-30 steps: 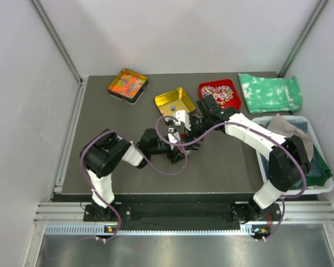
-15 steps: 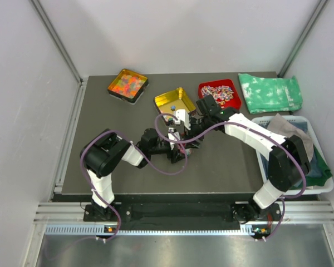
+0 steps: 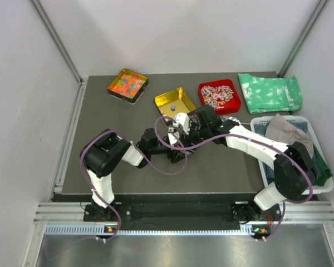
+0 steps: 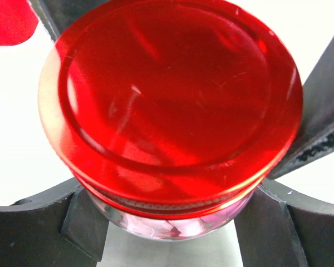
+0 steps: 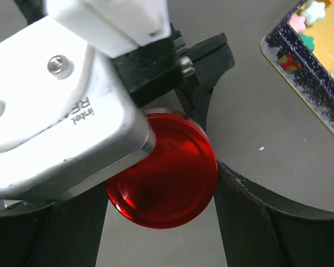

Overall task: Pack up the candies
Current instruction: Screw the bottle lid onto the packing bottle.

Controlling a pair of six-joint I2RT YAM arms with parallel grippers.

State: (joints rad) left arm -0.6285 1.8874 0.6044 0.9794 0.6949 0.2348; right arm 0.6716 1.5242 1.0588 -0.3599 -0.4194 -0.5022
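A clear glass jar (image 4: 172, 225) with a red lid (image 4: 167, 94) fills the left wrist view, and pinkish candies show through the glass. My left gripper (image 4: 172, 219) is shut on the jar body, one finger on each side. In the right wrist view the red lid (image 5: 167, 178) sits between my right gripper's fingers (image 5: 250, 211), which close on its rim; the right gripper (image 5: 161, 183) is over the jar. In the top view both grippers meet at mid-table, left (image 3: 174, 146) and right (image 3: 182, 130), and the jar is hidden there. A yellow tray (image 3: 181, 94) holds a few loose candies (image 3: 172, 105).
An orange tray of gummy sweets (image 3: 128, 83) sits back left. A red tray of striped wrapped sweets (image 3: 218, 93) is beside the yellow tray. A green cloth (image 3: 270, 92) lies back right. A white basket (image 3: 261, 122) with cloths stands at the right edge.
My right arm has turned its gripper a little over the jar lid. The left arm and jar have stayed in place.
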